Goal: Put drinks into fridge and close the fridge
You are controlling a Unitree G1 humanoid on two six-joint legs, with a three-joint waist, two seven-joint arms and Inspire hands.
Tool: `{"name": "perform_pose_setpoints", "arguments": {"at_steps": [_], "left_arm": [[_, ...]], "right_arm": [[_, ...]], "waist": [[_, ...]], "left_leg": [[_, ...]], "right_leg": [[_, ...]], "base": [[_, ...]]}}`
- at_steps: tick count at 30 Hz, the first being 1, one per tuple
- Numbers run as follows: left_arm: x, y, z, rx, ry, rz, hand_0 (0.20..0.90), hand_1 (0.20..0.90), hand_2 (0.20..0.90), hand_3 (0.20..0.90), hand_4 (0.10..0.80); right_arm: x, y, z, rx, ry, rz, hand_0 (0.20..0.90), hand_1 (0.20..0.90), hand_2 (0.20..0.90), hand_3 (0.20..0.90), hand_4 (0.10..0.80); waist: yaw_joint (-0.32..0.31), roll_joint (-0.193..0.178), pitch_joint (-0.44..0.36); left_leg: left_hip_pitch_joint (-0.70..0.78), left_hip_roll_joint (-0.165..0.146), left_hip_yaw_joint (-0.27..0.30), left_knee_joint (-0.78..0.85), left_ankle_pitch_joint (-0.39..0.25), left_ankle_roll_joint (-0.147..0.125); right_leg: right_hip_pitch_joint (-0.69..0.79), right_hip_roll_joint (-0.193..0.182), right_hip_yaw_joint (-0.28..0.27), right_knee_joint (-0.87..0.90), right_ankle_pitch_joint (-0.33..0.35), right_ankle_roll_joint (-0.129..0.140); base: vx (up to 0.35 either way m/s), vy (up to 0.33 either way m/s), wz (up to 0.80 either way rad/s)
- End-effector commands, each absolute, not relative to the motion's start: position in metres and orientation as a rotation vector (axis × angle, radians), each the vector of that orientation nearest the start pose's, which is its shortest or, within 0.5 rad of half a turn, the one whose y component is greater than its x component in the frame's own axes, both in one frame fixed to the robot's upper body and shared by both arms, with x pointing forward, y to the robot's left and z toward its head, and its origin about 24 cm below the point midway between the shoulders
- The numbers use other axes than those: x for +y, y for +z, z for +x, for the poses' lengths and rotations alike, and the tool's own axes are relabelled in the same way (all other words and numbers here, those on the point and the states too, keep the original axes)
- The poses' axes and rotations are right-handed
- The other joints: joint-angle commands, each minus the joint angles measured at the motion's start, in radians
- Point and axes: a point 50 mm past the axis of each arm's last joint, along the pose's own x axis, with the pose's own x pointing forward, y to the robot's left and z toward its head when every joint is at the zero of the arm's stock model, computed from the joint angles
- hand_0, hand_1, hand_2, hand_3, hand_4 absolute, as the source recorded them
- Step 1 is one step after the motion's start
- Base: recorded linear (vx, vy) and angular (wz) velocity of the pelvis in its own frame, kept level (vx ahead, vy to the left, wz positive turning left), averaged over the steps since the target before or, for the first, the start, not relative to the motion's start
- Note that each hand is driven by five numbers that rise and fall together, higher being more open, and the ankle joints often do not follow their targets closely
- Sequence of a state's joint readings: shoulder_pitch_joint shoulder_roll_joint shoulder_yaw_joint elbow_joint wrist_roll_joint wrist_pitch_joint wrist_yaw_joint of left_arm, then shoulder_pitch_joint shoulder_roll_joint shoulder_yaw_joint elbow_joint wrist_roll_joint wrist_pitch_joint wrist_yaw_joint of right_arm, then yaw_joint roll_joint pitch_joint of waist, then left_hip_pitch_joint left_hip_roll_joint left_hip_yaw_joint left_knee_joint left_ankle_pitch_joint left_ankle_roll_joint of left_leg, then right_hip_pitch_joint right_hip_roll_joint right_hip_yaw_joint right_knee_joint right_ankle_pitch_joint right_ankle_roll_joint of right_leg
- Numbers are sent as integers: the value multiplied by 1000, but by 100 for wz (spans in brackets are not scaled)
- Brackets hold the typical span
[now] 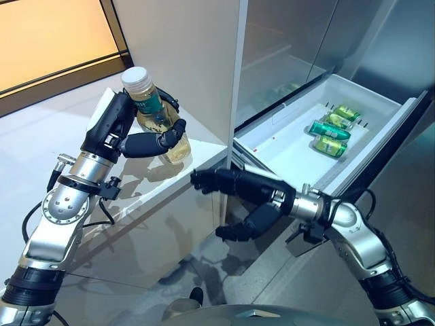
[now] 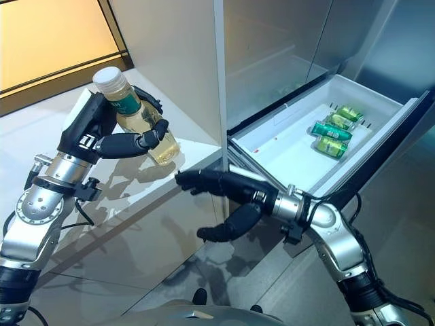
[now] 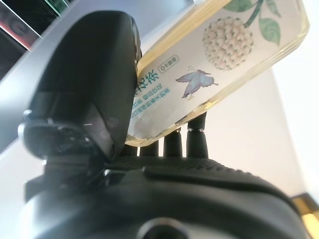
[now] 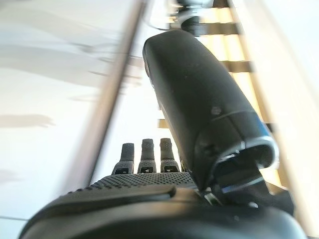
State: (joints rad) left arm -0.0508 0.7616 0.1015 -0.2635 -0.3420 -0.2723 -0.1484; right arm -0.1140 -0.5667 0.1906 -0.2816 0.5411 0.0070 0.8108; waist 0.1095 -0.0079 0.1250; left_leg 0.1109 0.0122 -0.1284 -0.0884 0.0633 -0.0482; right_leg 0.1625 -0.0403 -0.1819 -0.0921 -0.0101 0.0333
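Left hand (image 1: pixel 126 139) clamped around bottle (image 1: pixel 158 117) of pale yellow drink, white cap, held tilted in air left of fridge wall. Right hand (image 1: pixel 234 187) empty, fingers straight, thumb spread, near front left corner of open fridge drawer (image 1: pixel 285 153). Four green cans (image 1: pixel 332 131) lie at drawer's far right end.

Kitchen-like room, steel fridge (image 1: pixel 292 47), open drawer (image 1: pixel 285 146), glossy floor (image 1: pixel 170 238)
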Motion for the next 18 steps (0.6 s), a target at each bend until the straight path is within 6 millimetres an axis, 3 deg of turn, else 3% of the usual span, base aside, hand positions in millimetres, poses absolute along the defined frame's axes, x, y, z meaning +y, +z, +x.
{"name": "perform_pose_setpoints", "arguments": {"at_steps": [1, 6, 11, 18], "left_arm": [[241, 271, 211, -1037, -209, 547, 300, 300, 300, 200, 100], [250, 273, 207, -1048, -172, 600, 300, 300, 300, 200, 100], [256, 277, 203, -1050, -142, 649, 300, 300, 300, 200, 100], [249, 278, 204, -1047, -215, 646, 300, 300, 300, 200, 100]], "right_arm": [[-142, 182, 228, -580, 1124, -37, 900, 900, 900, 900, 800], [-160, 188, 230, -639, 989, 8, 900, 900, 900, 900, 800], [-174, 185, 234, -583, 885, 15, 900, 900, 900, 900, 800], [-175, 179, 242, -481, 835, -5, 900, 900, 900, 900, 800]], "waist": [[-19, -4, -104], [-26, 1, -112], [-32, 3, -116], [-35, 2, -111]], "left_leg": [[5, -84, 31, 1, -49, 65], [3, -83, 38, 1, -53, 68], [2, -82, 41, 1, -54, 67], [2, -79, 43, 1, -55, 64]], "right_leg": [[-25, -2, 19, 20, 41, 35], [-28, -2, 21, 17, 42, 36], [-31, -3, 21, 16, 42, 37], [-32, -4, 20, 15, 43, 37]], "base": [[0, 0, 0], [0, 0, 0], [0, 0, 0], [0, 0, 0]]}}
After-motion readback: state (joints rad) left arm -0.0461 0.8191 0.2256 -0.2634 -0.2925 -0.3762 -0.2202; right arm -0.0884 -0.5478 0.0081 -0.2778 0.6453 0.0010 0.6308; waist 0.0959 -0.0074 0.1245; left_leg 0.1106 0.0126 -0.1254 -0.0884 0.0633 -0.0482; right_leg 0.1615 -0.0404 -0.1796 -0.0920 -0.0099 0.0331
